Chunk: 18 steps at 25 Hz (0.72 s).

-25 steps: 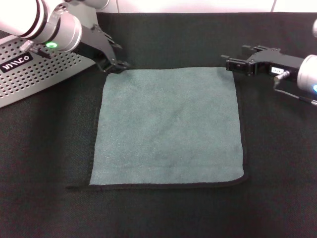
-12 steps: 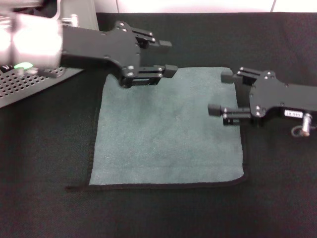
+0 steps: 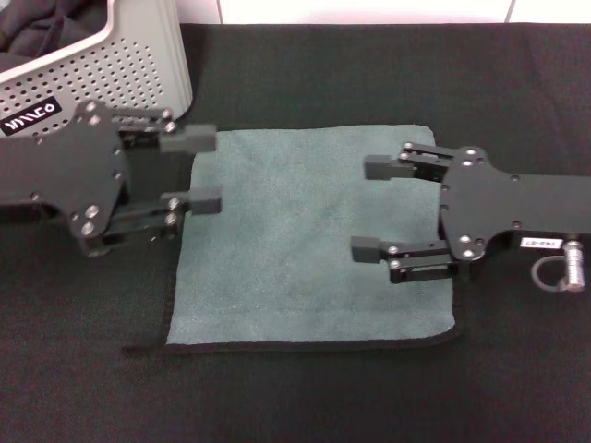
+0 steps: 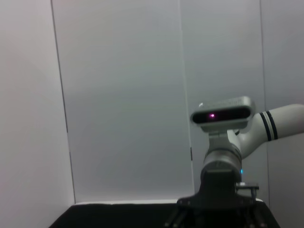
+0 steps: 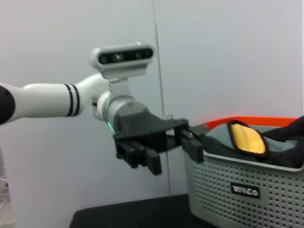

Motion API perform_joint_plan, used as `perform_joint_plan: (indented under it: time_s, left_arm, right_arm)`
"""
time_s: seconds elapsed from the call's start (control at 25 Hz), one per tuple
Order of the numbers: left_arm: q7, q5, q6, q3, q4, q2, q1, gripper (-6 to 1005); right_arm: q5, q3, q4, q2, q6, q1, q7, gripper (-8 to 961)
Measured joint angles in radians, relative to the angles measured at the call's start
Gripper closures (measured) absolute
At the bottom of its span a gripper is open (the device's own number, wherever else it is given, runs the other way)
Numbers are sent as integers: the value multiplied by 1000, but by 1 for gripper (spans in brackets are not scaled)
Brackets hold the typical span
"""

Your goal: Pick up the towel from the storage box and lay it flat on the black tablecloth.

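The towel (image 3: 295,268) lies flat, grey-green face up, on the black tablecloth (image 3: 305,397), with its dark edging showing along the near and left sides. My left gripper (image 3: 191,170) is open and empty, raised over the towel's left edge, fingers pointing right. My right gripper (image 3: 374,207) is open and empty, raised over the towel's right part, fingers pointing left. The storage box (image 3: 111,69) stands at the far left. The right wrist view shows the left gripper (image 5: 173,154) open in front of the box (image 5: 247,190).
Dark bunched fabric (image 3: 37,23) lies in the box. A yellow-orange cloth with dark edging (image 5: 244,137) also shows at the box's rim. The left wrist view shows the right arm's wrist camera (image 4: 221,114) against a plain wall.
Both grippers left the towel's far corners, rose and turned to face each other. The left one swung over the towel, then back to its left edge. The towel stays flat.
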Motion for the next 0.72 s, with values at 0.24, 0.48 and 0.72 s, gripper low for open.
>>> perform_joint_plan:
  time_s: [0.24, 0.48, 0.72]
  left_arm:
    - [73, -2, 2, -1, -155, 57, 5, 498]
    - [98, 3, 6, -20, -174, 60, 13, 498]
    - [102, 10, 7, -21, -175, 57, 12, 498]
  right_arm:
    - [29, -50, 2, 2, -3, 20, -3, 98]
    - [51, -54, 3, 1, -1, 19, -3, 98]
    - [60, -62, 23, 1, -6, 21, -6, 98]
